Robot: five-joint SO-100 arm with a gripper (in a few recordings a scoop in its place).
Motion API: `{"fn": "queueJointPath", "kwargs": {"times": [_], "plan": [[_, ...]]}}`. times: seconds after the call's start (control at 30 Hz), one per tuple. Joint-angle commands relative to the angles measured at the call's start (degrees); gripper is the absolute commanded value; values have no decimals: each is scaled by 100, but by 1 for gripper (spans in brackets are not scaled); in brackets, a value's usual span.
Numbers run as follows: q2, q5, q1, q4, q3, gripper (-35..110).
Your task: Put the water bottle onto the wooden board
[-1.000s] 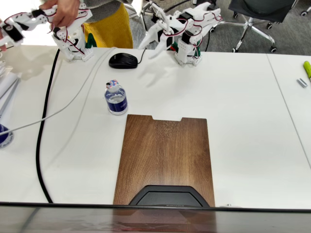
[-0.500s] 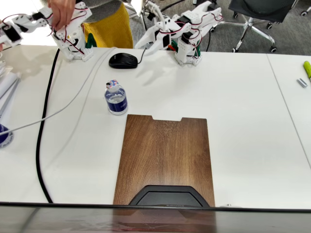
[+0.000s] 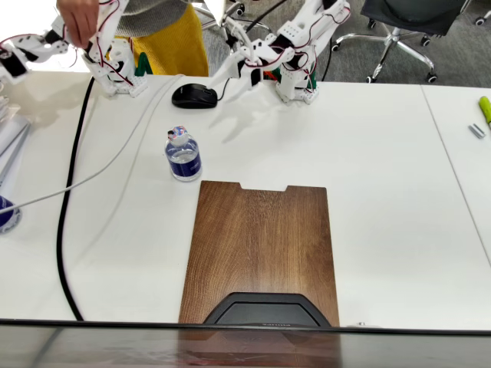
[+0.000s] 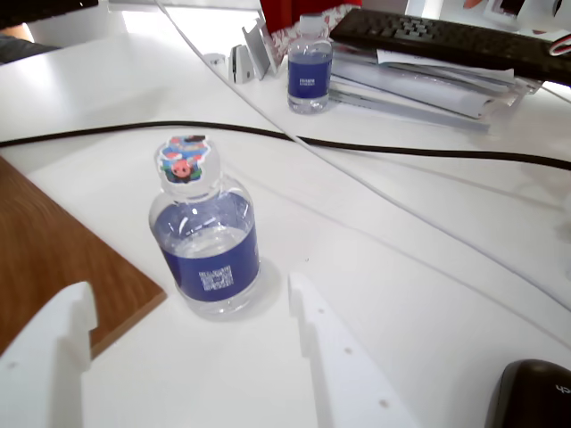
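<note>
The water bottle (image 3: 183, 156) stands upright on the white table, just off the wooden board's (image 3: 261, 245) far left corner. It is clear, with a dark blue label and a sticker on its white cap. My gripper (image 3: 230, 75) hangs open at the back of the table, beside the black mouse (image 3: 195, 96) and well behind the bottle. In the wrist view the bottle (image 4: 207, 241) stands ahead of and between my two white fingers (image 4: 326, 343), untouched. The gripper (image 4: 189, 294) holds nothing, and a corner of the board (image 4: 45, 250) shows at the left.
A black cable (image 3: 65, 230) and a grey cable (image 3: 115, 157) run across the table's left side. A dark stand (image 3: 261, 310) overlaps the board's near edge. In the wrist view a second bottle (image 4: 310, 67), papers and a keyboard (image 4: 446, 40) lie beyond the cables.
The gripper has moved only slightly, toward the bottle. The bottle and board have not moved.
</note>
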Motion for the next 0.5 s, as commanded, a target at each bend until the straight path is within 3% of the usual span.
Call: {"fn": "queueJointPath", "kwargs": {"times": [0.0, 0.47], "plan": [[-264, -105, 35, -229, -308, 34], [-1292, -26, 35, -229, -1125, 48]]}}
